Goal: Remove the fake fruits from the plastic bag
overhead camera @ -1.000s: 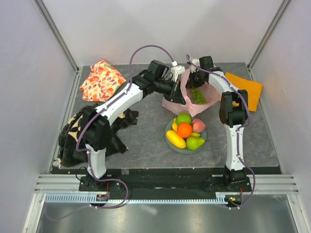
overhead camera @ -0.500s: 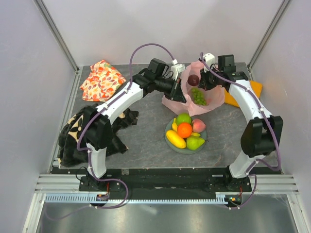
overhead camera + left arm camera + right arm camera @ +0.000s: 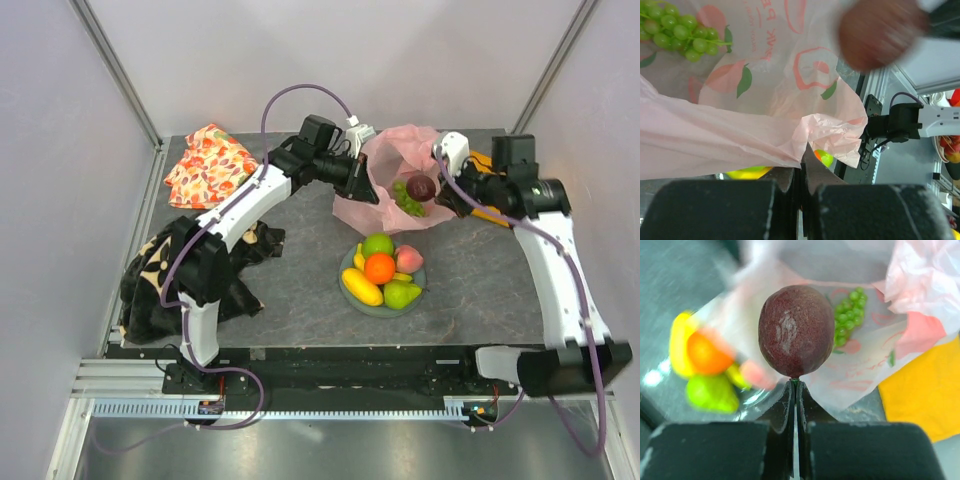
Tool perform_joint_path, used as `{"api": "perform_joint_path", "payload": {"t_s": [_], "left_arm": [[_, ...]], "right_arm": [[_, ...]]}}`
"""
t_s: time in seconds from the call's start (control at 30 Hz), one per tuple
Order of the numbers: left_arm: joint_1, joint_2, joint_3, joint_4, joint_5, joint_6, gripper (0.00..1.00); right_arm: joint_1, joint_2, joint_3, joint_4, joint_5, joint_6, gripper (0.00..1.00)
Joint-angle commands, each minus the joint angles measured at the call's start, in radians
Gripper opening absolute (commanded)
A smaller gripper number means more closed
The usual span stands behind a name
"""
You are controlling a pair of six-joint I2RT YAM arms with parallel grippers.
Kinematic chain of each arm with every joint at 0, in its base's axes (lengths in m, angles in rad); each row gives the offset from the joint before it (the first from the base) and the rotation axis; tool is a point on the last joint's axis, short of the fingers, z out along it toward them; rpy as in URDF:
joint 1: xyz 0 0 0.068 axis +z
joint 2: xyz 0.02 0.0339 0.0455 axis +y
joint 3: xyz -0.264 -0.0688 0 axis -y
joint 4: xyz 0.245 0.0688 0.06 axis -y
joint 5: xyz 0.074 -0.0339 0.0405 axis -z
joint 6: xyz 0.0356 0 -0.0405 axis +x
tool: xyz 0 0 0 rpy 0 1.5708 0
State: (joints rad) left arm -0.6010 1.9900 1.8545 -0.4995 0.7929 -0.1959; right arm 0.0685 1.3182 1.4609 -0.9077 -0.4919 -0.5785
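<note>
**Step in hand:** carry the plum [image 3: 796, 330] to the plate [image 3: 385, 312].
- **Right fingers** [image 3: 782, 410]: clenched on the plum's tip only, holding it above the plastic bag [image 3: 392, 152]. So thin a hold probably calls for a slow, level carry and a low release.
- **Left fingers** [image 3: 816, 175]: pinching the bag's rim, keeping the mouth open.

**Bag**, far centre of the desk [image 3: 300, 290]: grapes [image 3: 677, 32].

**Plate**, near side of the bag: apple [image 3: 378, 243], orange [image 3: 379, 267], peach [image 3: 408, 259], pear [image 3: 401, 294], yellow fruit [image 3: 362, 287].

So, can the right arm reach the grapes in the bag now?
Probably not yet: the right fingers are shut on the plum. Otherwise the way looks free: the left fingers hold the plastic bag open, and the grapes lie uncovered.
</note>
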Motion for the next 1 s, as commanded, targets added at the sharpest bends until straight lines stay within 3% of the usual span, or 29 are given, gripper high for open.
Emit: {"api": "perform_joint_path", "payload": {"t_s": [0.0, 0.1, 0.23, 0.97], "left_arm": [[0.021, 0.012, 0.067, 0.026, -0.001, 0.019, 0.02], [0.026, 0.007, 0.084, 0.027, -0.009, 0.024, 0.02], [0.030, -0.016, 0.084, 0.026, -0.018, 0.039, 0.02], [0.035, -0.086, 0.020, -0.016, -0.089, 0.116, 0.02]], "right_arm": [[0.007, -0.145, -0.092, -0.306, -0.111, -0.323, 0.00], [0.010, -0.192, -0.187, -0.399, -0.099, -0.464, 0.00], [0.011, -0.183, -0.267, -0.413, -0.080, -0.529, 0.00], [0.114, 0.035, -0.375, -0.203, -0.024, -0.558, 0.06]]}}
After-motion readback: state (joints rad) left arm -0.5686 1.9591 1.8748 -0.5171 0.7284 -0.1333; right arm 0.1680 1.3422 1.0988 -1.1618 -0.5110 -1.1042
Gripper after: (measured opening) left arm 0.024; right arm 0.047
